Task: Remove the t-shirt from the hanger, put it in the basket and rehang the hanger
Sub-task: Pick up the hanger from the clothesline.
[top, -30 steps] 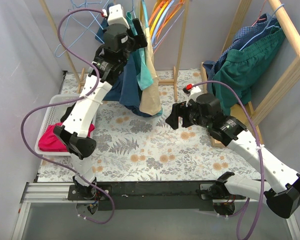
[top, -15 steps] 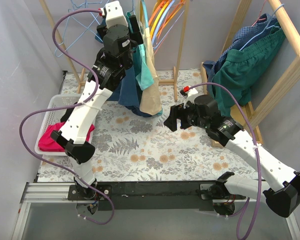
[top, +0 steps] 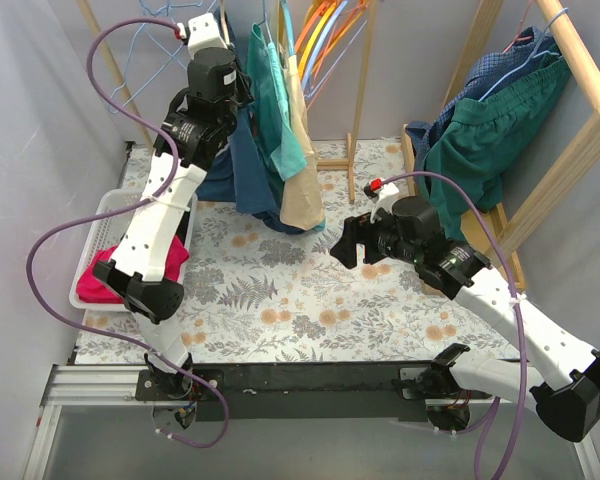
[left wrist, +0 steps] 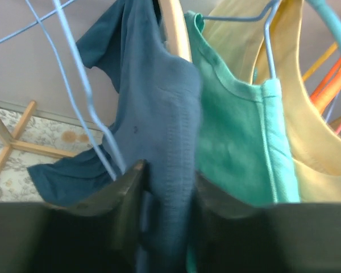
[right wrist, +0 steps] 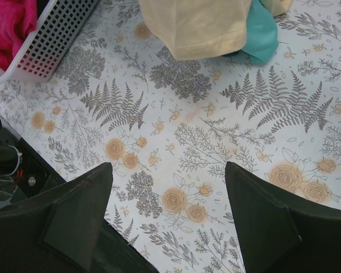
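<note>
Floral cloth is covering the table [top: 280, 310], and I'm taking the wooden rack [top: 358, 120] at its far side as my mark. The left arm is reaching right up to the rack's hanging clothes. The right arm is sitting low in front of the rack, well apart from them.

On the rack three shirts are hanging side by side: the navy t-shirt [left wrist: 153, 108] on the outside, a green shirt [left wrist: 238, 142] touching it, and a yellow shirt [left wrist: 318, 131] beyond. The navy one is my target. Its long axis is running straight down from the rack, and a pale wooden hanger [left wrist: 175, 28] is showing at its top edge.

The left gripper [left wrist: 167, 173] is sitting just below that, with its jaws either side of a vertical fold of navy cloth and, as far as I'm seeing, pinching it. The right gripper [right wrist: 167, 168] is gaping wide over the floral print, holding nothing.

So the left arm is the near one. I'm judging the pull has to go down and away from the green shirt, sliding the shoulder off the hanger without dragging its neighbour along.
</note>
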Robot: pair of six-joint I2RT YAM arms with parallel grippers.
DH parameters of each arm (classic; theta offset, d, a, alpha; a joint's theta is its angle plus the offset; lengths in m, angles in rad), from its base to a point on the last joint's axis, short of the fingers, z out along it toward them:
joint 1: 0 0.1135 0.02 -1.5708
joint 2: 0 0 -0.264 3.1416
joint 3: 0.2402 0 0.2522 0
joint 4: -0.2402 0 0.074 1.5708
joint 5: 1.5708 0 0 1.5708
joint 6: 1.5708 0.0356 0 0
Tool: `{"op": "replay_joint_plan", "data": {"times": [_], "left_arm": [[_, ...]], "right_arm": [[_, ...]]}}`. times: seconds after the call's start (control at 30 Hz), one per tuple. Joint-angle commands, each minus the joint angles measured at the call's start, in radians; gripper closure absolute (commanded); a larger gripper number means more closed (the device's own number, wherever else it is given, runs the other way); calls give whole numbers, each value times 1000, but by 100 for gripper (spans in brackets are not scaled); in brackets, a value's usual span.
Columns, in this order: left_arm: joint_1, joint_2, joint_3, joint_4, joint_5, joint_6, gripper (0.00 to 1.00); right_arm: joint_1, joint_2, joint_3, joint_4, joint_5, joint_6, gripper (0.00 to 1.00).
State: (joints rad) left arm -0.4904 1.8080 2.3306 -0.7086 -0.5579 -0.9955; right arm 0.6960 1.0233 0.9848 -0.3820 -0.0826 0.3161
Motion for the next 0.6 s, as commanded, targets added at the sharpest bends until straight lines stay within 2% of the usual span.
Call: {"op": "replay_joint_plan", "data": {"times": [0.0, 0.07, 0.1, 0.43, 0.57], "left_arm": [[4, -59, -25, -29, 38, -19, 80], [4, -71, -27, -12, 32, -6, 88], [4, -78, -27, -3, 30, 0, 100], [4, -114, 32, 147, 61, 103, 100], [4, -148, 0, 295, 84, 136, 100]], "right_arm": [[2, -11, -15, 46, -11, 14, 13], [3, -9, -17, 48, -11, 14, 13], [3, -8, -18, 48, -13, 14, 13], [3, -3, -23, 57, -23, 24, 14], [2, -5, -23, 55, -28, 26, 14]]}}
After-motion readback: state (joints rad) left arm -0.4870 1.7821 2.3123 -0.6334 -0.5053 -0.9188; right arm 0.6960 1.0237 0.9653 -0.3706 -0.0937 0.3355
